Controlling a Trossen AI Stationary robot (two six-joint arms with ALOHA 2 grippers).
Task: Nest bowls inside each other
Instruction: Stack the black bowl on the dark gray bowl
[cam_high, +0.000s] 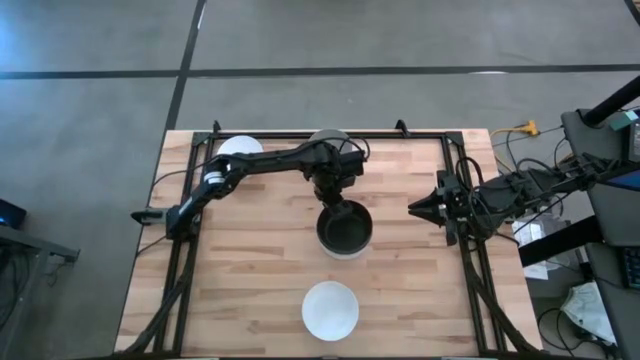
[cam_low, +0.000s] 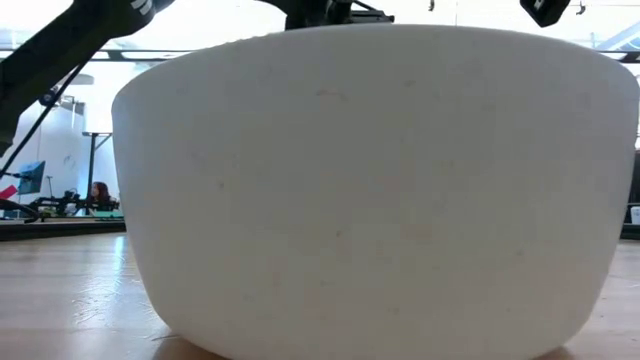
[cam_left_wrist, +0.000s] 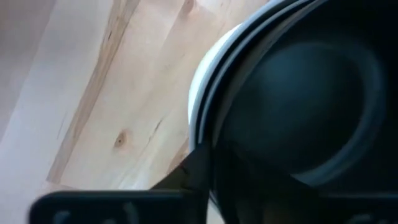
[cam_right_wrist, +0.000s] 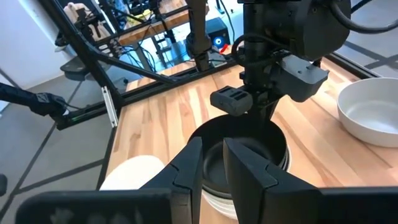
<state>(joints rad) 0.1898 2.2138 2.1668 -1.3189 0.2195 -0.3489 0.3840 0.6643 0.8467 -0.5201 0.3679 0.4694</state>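
A black bowl (cam_high: 345, 228) sits nested in a short stack of bowls at the table's middle. The stack's grey and white rims (cam_left_wrist: 198, 93) show around it. My left gripper (cam_high: 335, 200) reaches down to the black bowl's far rim and is shut on it. My right gripper (cam_high: 415, 208) hovers to the right of the stack, pointing at it, empty, its fingers (cam_right_wrist: 186, 168) a narrow gap apart. A white bowl (cam_high: 330, 308) stands on its base near the front edge. A white bowl (cam_high: 240, 148) stands at the far left, and another bowl (cam_high: 328, 137) at the far middle. My left gripper holds the black bowl by its far rim (cam_right_wrist: 264, 124), coming from above with the fingers pointing down. One finger (cam_left_wrist: 198, 174) stands outside the rim; the other is lost against the dark inside. The bowl sits level in the stack beneath it.
The front white bowl fills the low view (cam_low: 370, 190). The far middle bowl (cam_right_wrist: 370, 115) lies just behind my left arm. A black frame rail (cam_high: 330, 135) runs along the far edge and rails run down both sides. Bare wood lies left and right of the stack.
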